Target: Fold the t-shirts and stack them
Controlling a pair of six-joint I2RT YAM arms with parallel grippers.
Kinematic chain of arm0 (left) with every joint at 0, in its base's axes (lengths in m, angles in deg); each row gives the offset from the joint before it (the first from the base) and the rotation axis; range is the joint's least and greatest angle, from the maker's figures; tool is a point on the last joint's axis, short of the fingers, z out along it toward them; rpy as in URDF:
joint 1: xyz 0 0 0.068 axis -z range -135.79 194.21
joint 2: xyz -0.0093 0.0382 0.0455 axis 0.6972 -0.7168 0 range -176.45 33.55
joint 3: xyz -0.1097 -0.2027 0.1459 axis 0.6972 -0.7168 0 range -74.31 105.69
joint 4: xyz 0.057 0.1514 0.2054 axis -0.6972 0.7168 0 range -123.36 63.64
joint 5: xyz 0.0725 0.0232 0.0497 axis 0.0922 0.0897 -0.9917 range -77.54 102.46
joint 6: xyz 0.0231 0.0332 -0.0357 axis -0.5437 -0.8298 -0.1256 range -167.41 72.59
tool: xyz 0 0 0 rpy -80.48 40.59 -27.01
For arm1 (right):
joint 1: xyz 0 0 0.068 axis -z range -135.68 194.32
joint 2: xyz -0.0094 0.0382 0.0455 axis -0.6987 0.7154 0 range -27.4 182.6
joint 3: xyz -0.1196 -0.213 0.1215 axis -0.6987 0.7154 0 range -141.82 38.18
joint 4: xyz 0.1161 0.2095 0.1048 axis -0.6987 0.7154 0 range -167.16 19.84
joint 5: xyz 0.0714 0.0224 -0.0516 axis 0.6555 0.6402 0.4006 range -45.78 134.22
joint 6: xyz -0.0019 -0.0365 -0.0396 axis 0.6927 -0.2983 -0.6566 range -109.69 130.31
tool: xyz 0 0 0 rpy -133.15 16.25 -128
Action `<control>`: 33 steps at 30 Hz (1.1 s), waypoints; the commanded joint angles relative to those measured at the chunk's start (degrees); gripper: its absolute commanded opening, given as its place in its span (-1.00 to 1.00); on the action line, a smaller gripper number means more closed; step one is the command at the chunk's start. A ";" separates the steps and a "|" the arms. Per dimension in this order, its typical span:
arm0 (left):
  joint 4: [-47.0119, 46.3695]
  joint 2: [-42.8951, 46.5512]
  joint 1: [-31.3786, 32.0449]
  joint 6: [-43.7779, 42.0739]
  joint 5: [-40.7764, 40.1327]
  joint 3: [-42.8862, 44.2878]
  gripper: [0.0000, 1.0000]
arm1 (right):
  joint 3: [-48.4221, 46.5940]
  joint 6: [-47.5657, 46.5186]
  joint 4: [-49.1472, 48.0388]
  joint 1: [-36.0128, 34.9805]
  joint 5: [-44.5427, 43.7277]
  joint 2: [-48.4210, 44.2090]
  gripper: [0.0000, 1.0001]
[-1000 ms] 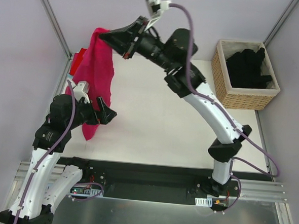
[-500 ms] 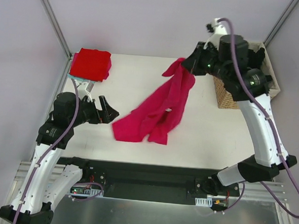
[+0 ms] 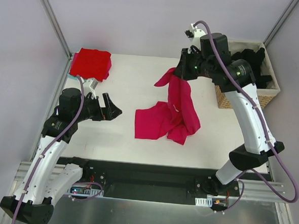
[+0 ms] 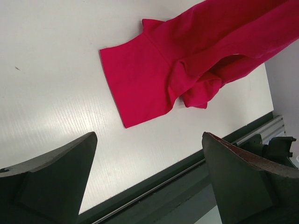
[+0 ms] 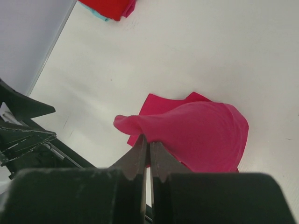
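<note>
One red shirt (image 3: 91,64) lies folded at the far left corner of the table (image 3: 131,80), seemingly on top of something pale blue that I can't make out. The magenta shirt (image 3: 167,118) sits mid-table, unfolded, its lower part crumpled and one end lifted. Black shirts (image 3: 246,67) wait in the wicker basket (image 3: 222,93), so most of the job remains, I'd say. The right tool (image 3: 179,74) reaches high, clamped on the raised magenta end. The left tool (image 3: 112,108) hovers well above the table beside the shirt, jaws wide, holding nothing.
</note>
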 commanded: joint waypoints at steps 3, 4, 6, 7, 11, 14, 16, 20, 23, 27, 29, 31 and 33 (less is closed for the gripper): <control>-2.31 0.90 -0.74 1.19 0.80 -1.05 0.90 | 3.64 0.26 3.08 -2.83 3.35 -6.57 -0.99; -2.23 0.99 -0.74 0.93 1.15 -0.97 0.90 | 7.34 1.66 2.29 -4.40 2.48 -8.85 -0.99; -2.14 0.90 -0.74 0.67 1.59 -1.05 0.90 | 14.20 6.05 -0.09 -5.81 0.46 -15.89 -0.99; -2.22 0.90 -0.74 0.49 1.77 -1.14 0.90 | 21.02 7.64 -0.53 -7.04 -0.51 -17.91 -0.99; -2.31 0.81 -0.74 0.49 3.26 -1.41 0.90 | 30.66 15.46 2.61 -11.79 -6.99 -25.74 -0.99; -2.57 0.81 -0.74 0.93 3.79 -1.84 0.90 | 30.68 19.60 6.65 -14.69 -10.43 -28.21 -0.99; -2.93 0.38 -0.74 1.45 3.79 -2.28 0.89 | 30.06 19.52 8.33 -14.96 -11.85 -28.30 -0.99; -4.33 -0.68 -0.74 2.33 4.05 -2.28 0.89 | 25.16 11.72 9.66 -14.44 -16.85 -22.52 -0.99; -4.77 -1.30 -0.74 2.77 3.53 -1.85 0.89 | 20.67 2.61 9.75 -12.24 -16.86 -13.06 -0.99; -5.30 -2.00 -0.74 3.65 1.68 -0.88 0.89 | 12.15 -9.20 2.92 -7.07 -18.72 -0.02 -0.99; -5.39 -2.44 -0.74 4.09 0.28 -0.09 0.89 | 9.07 -12.81 -6.22 -1.97 -13.48 6.02 -0.99; -5.39 -2.88 -0.74 4.53 -0.95 0.53 0.89 | 2.68 -12.48 -13.76 3.11 -8.55 10.96 -0.99; -5.48 -3.40 -0.74 5.06 -1.74 1.14 0.89 | -3.49 -12.56 -16.61 6.64 -6.94 19.63 -0.99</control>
